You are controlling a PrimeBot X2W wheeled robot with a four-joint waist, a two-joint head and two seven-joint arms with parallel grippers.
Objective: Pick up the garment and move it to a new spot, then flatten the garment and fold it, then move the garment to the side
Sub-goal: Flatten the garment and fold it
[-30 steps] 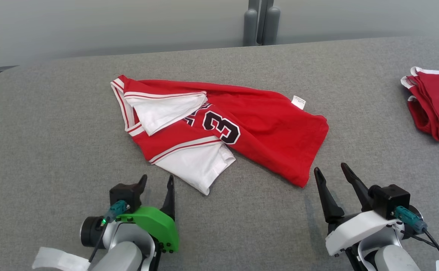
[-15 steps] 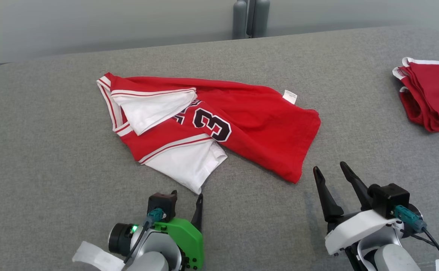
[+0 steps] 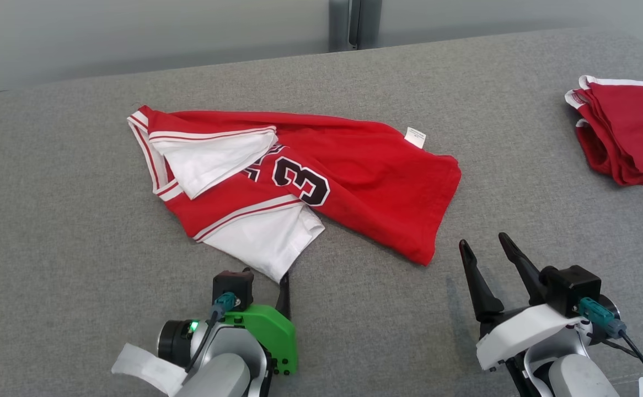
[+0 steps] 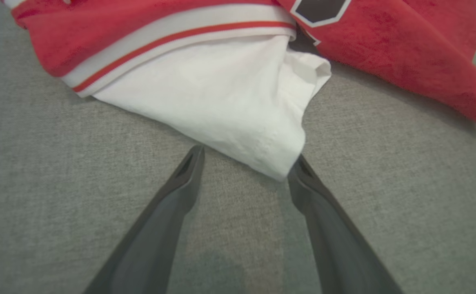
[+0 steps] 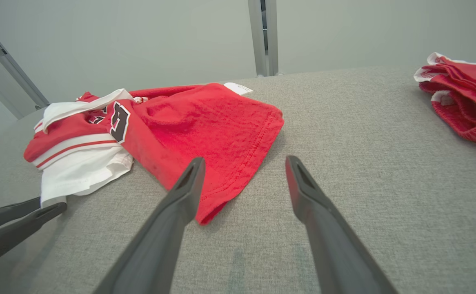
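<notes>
The garment (image 3: 299, 182), a red jersey with a black number, is lying crumpled mid-table on the gray table (image 3: 79, 248), its white sleeve (image 4: 221, 110) pointing toward the near edge. I am holding my left claw (image 4: 248, 157) wide open and empty, tips flanking the sleeve's near corner; whether they are touching it I cannot tell. My right claw (image 3: 482, 240) is gaping open, empty, just near of the red hem corner. A folded red stack (image 3: 630, 132) is sitting far right.

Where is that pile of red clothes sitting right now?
In the head view, the red pile sits on the robot's far right, near the picture's edge, well apart from the jersey at centre and beyond the open right claw.
</notes>
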